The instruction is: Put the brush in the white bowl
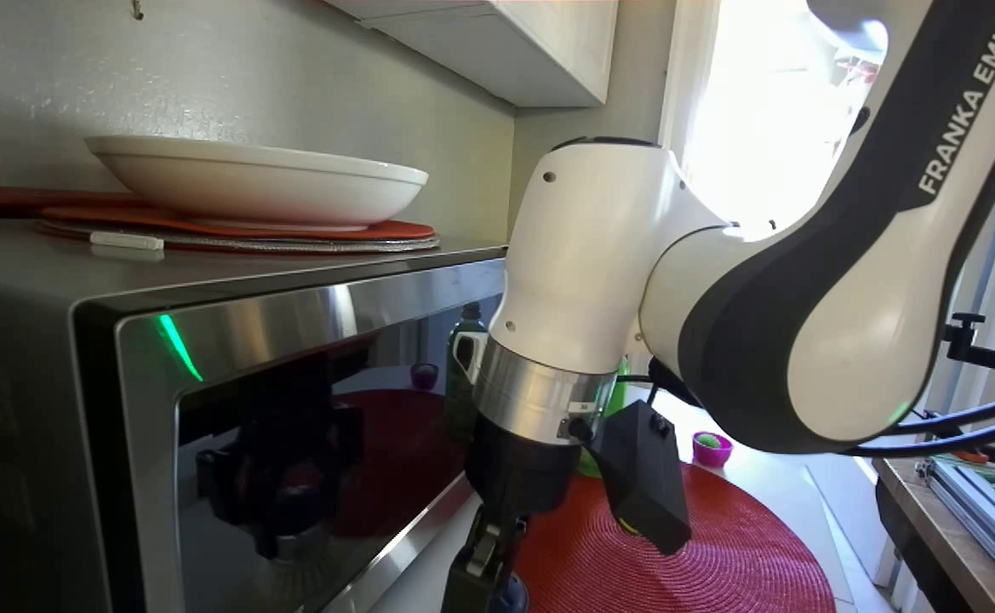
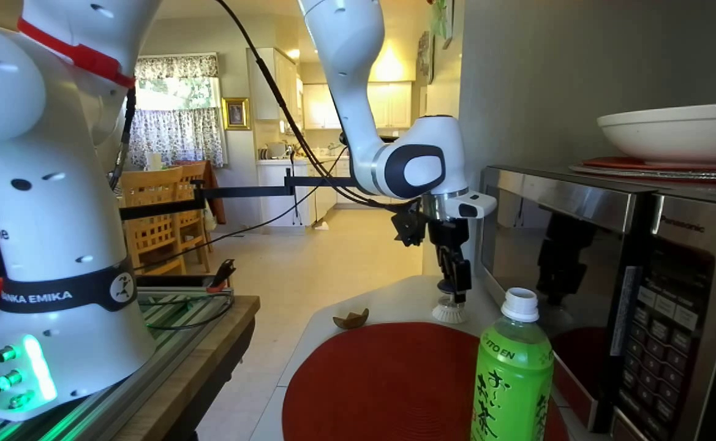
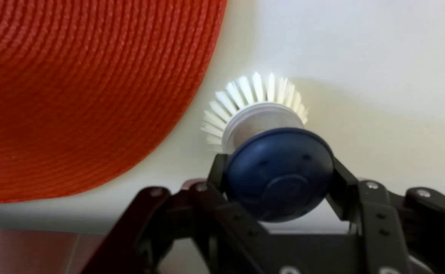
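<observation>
The brush has a dark blue round knob and a fan of whitish bristles. It shows in the wrist view and in both exterior views. My gripper has a finger against each side of the knob and appears shut on it. The gripper also shows in an exterior view, low over the white table beside the microwave. I cannot tell whether the bristles touch the table. The white bowl stands upright on red mats on top of the microwave; it also shows in an exterior view, cut by the edge.
The microwave stands close beside the gripper, its top well above it. A red round placemat lies on the table. A green bottle, a pink cup and a brown object stand around it. A cabinet hangs above.
</observation>
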Controlling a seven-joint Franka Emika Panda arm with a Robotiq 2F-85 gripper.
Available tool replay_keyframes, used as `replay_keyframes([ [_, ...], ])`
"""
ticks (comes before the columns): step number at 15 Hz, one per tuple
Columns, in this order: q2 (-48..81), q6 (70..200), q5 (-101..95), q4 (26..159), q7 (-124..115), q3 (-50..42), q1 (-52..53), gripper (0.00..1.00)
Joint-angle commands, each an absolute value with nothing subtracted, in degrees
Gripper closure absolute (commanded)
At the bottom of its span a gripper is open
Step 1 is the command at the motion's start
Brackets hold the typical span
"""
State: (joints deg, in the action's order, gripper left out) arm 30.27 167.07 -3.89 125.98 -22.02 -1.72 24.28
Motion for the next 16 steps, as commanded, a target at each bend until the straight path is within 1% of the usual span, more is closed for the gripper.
replay_keyframes([
  [1, 29.75, 167.75, -4.2, 126.06, -22.16, -2.87, 25.52, 0.63],
  [7, 23.26, 162.39, -2.03, 126.39, -21.92, -0.37, 23.66, 0.63],
  [12, 15.26, 148.15, 6.16, 124.95, -19.58, 7.18, 17.76, 0.63],
  [16, 11.14, 143.84, 9.4, 124.49, -20.15, 9.05, 15.94, 0.63],
])
